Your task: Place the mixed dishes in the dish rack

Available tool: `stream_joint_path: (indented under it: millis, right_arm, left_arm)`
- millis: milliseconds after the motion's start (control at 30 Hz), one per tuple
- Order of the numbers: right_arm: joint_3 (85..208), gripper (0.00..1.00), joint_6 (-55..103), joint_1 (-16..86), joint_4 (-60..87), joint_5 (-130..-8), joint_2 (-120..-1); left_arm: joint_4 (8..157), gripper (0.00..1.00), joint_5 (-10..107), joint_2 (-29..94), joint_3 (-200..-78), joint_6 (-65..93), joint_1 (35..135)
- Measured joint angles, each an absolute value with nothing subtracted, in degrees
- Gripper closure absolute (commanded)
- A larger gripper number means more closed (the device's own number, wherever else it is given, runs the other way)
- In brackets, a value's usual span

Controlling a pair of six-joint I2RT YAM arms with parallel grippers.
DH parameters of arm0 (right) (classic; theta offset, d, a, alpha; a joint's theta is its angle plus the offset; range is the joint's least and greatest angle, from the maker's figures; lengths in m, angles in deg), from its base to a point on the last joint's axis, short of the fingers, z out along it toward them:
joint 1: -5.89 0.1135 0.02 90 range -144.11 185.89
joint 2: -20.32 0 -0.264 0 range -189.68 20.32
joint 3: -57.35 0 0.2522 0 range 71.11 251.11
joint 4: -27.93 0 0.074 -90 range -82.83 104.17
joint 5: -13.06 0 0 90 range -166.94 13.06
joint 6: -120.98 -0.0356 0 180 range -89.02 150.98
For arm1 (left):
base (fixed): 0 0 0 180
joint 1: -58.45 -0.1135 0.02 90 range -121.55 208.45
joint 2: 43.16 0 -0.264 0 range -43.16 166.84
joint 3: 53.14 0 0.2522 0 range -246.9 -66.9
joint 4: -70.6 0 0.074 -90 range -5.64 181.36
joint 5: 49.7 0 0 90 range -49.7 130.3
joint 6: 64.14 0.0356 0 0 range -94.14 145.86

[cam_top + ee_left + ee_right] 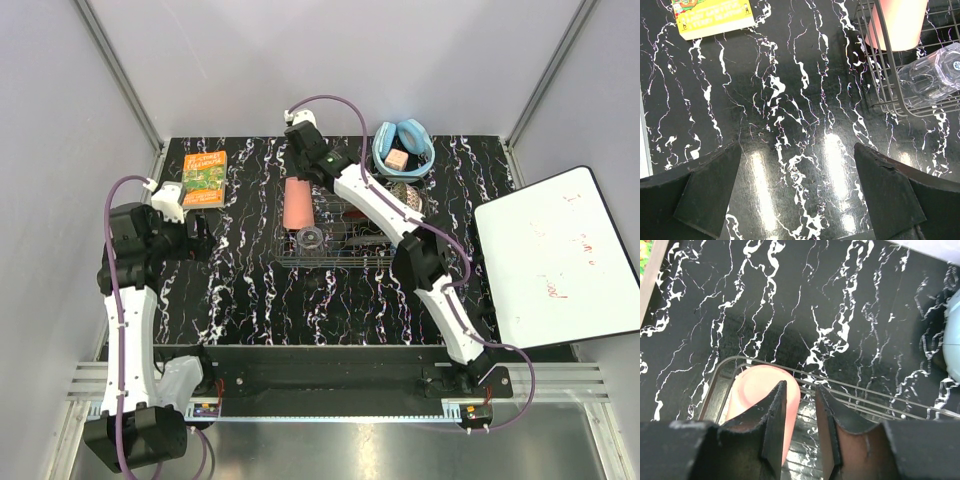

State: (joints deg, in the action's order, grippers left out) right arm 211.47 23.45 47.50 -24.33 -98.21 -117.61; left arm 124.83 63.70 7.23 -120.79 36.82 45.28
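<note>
The silvery wire dish rack (340, 250) sits mid-table. In it the salmon-pink cup (298, 203) lies on its side at the left end, with the small clear glass tumbler (311, 238) lying just in front of it. A patterned bowl (408, 196) shows partly at the rack's right end, beside my right arm. My right gripper (300, 165) hovers over the cup's far end, its jaws a little apart and empty (801, 385); the cup (752, 390) lies below its left finger. My left gripper (197, 235) is open and empty over bare table (796, 150), left of the rack (890, 95). A dark reddish thing and a grey one also show in the rack, partly under my right arm.
The orange-green book (204, 178) lies at the far left. The light-blue headphones (403, 148) with a small wooden block lie behind the rack. A white board (560, 255) overhangs the table's right side. Grey walls enclose the table.
</note>
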Motion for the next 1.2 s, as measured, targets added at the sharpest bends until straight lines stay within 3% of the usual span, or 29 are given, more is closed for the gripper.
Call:
stream_joint_path:
  millis: [433, 833, 1200]
  right_arm:
    - [206.44, 0.69, 20.26, 47.11, -18.83, -93.73, -118.75]
    - [185.74, 0.70, 19.34, 47.61, -10.54, -92.27, -104.95]
    - [177.81, 0.71, 19.21, 49.93, -8.49, -92.42, -99.03]
  left_arm:
    - [124.48, 0.01, 63.68, 7.45, -120.75, 36.85, 45.28]
    - [123.80, 0.01, 63.83, 7.58, -120.29, 36.80, 45.28]
    - [123.65, 0.01, 64.05, 7.23, -119.98, 36.78, 45.28]
